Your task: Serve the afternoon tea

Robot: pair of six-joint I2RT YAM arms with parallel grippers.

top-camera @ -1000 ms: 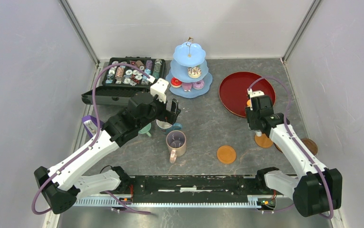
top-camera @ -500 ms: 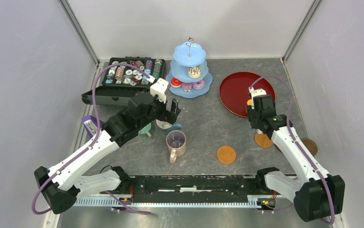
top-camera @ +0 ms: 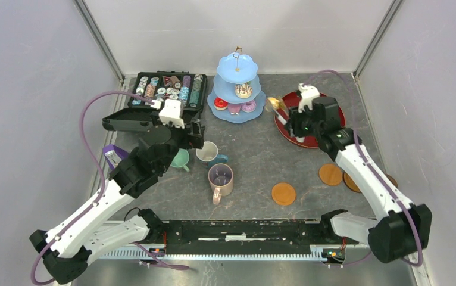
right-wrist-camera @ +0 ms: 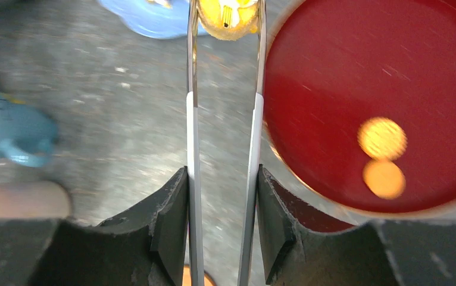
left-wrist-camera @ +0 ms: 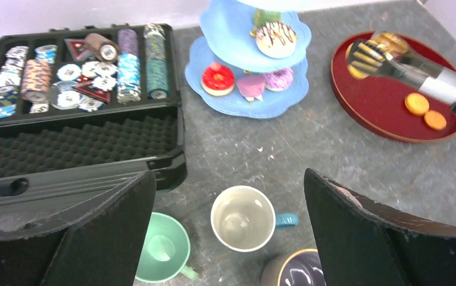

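Gripping metal tongs (left-wrist-camera: 416, 72) in the right jaws, partly closed against the two arms. Pinching a yellow pastry (right-wrist-camera: 228, 12) at the tongs' tips, just between the bottom rim of the blue three-tier stand (top-camera: 236, 64) and the left edge of the red tray (left-wrist-camera: 386, 113) (height off the surface hard to judge). On the tray, two small orange rounds (right-wrist-camera: 382, 138), side by side. Holding the left jaws spread wide on nothing, above the mint mug (left-wrist-camera: 161, 247) and the white-and-blue mug (left-wrist-camera: 242, 217), next to the open black case (left-wrist-camera: 83, 143). Just nearer, the tall pink mug (top-camera: 220, 179), upright. On the stand's bottom tier, pastries (left-wrist-camera: 218, 77) in red, pink and purple. On the middle tier, a chocolate-striped pastry (left-wrist-camera: 275, 36). Toward the right side, brown coasters (top-camera: 283, 193) flat on the surface.
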